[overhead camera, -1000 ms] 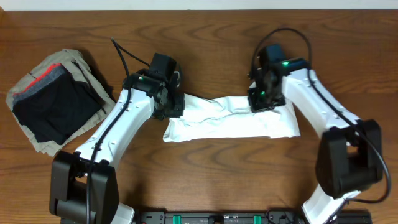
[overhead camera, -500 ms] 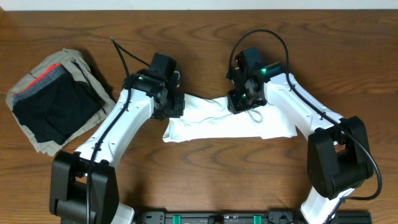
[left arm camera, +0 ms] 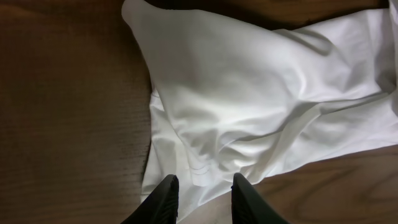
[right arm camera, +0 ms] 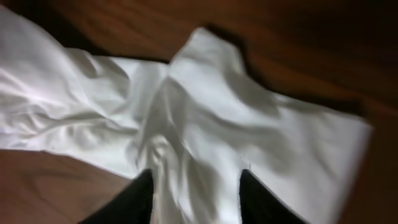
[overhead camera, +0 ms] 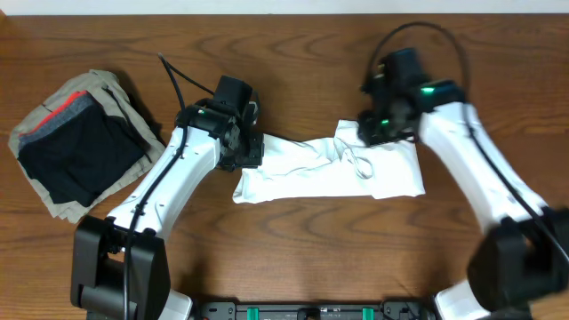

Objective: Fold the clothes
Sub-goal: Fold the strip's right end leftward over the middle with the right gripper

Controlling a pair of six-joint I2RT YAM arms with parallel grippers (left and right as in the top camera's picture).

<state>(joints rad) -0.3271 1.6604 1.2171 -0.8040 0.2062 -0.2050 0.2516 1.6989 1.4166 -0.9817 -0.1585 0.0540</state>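
The shirt [overhead camera: 329,176] lies as a wrinkled strip at the middle of the desk [overhead camera: 302,253], with bare wood toward the near and far edges. The left gripper [left arm camera: 202,200] is narrowly parted over its left end. The right gripper [right arm camera: 198,202] is wider, empty, above its right part. A pile [overhead camera: 76,147] sits at the left edge.

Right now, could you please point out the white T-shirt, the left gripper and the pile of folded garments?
white T-shirt [overhead camera: 311,182], overhead view, middle of the fabric.
left gripper [left arm camera: 202,190], left wrist view, between its fingertips.
pile of folded garments [overhead camera: 76,151], overhead view, black garment on top.
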